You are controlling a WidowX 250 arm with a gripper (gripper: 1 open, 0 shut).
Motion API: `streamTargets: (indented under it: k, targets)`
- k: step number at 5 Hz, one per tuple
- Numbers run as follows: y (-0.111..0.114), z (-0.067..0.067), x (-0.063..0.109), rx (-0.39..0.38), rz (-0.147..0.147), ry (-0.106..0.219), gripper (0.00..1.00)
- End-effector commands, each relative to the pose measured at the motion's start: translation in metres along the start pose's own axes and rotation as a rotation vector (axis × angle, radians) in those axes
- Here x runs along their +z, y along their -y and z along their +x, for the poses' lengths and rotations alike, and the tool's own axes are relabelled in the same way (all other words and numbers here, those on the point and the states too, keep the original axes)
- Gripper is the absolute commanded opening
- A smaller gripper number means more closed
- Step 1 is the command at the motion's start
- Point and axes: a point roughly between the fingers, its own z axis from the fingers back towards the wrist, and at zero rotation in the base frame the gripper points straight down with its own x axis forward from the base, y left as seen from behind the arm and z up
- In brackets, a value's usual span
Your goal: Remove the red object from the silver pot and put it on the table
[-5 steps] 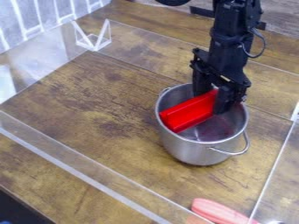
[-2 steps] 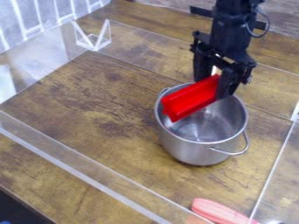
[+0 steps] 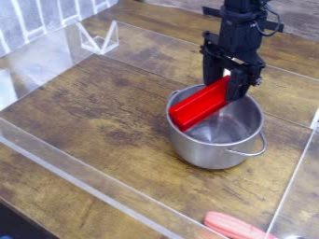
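The red object [image 3: 200, 105] is a flat bright red block, tilted, with its upper right end pinched in my gripper [image 3: 230, 86], which is shut on it. The block hangs over the silver pot [image 3: 219, 133], its lower left end over the pot's left rim; whether it touches the rim I cannot tell. The pot stands upright on the dark wood table [image 3: 112, 103], right of centre, with a wire loop handle at its front right. My gripper points straight down from the black arm above the pot's back edge.
Clear acrylic walls [image 3: 75, 177] border the table at front, left and right. A small clear folded stand [image 3: 97, 39] sits at the back left. A salmon-red rounded handle-like thing [image 3: 249, 227] lies inside the front wall at the bottom right.
My gripper has risen with the red object, lifting the block from inside the pot up to its rim. The pot has shifted slightly toward the back.
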Motion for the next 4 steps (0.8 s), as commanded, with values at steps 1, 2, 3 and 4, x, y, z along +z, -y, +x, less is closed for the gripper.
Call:
streamTargets:
  k: [1,2,3,4]
  targets:
    - [-0.006,0.002,0.024,0.051,0.011,0.055,0.00]
    - [-0.011,0.000,0.025,0.104,0.008,0.048,0.00]
    - [-0.011,-0.005,0.023,0.056,-0.002,0.045,0.00]
    - [-0.010,-0.012,0.022,0.007,-0.011,0.043,0.00]
